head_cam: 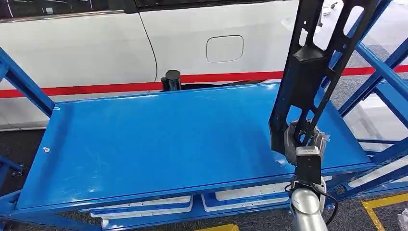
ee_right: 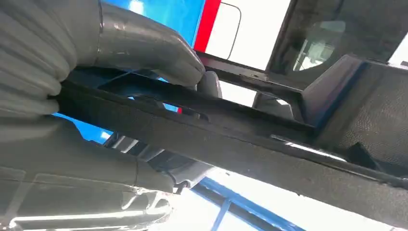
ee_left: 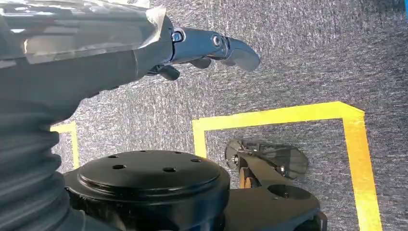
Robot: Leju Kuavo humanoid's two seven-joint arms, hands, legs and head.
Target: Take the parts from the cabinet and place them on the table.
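Observation:
A long black frame-like part (head_cam: pixel 317 62) with cut-out slots stands nearly upright over the right end of the blue shelf top (head_cam: pixel 159 139). My right hand (head_cam: pixel 304 144) grips its lower end from below. In the right wrist view the thumb (ee_right: pixel 154 50) wraps over the black part (ee_right: pixel 250 139), which runs across the picture. My left hand (ee_left: pixel 211 45) hangs over grey carpet with its fingers stretched out and nothing in it.
White trays (head_cam: pixel 144 204) sit on the shelf below the blue top. Blue diagonal rack struts (head_cam: pixel 380 72) stand at the right, another (head_cam: pixel 24 82) at the left. A white car body with a red stripe (head_cam: pixel 96 89) is behind. Yellow floor tape (ee_left: pixel 288 115) marks the carpet.

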